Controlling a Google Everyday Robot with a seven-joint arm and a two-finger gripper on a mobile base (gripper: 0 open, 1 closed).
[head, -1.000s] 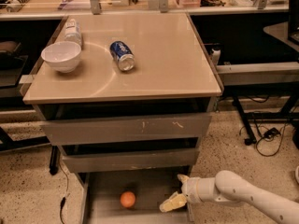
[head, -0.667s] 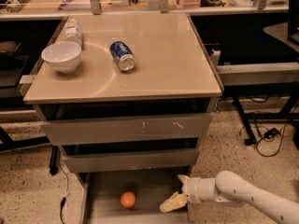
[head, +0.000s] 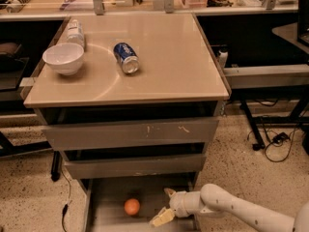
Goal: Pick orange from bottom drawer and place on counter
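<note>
orange [head: 132,206] on bottom drawer [head: 108,197] floor, near, left in view of tool [head: 165,206]; tool spread wide, holding nothing.

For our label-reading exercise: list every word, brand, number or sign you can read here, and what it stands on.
Nothing can be read.
Blue can on the counter: print too blurred.
Bottle label: too blurred.
Hand, open at the bottom drawer beside the orange: no marking.
</note>
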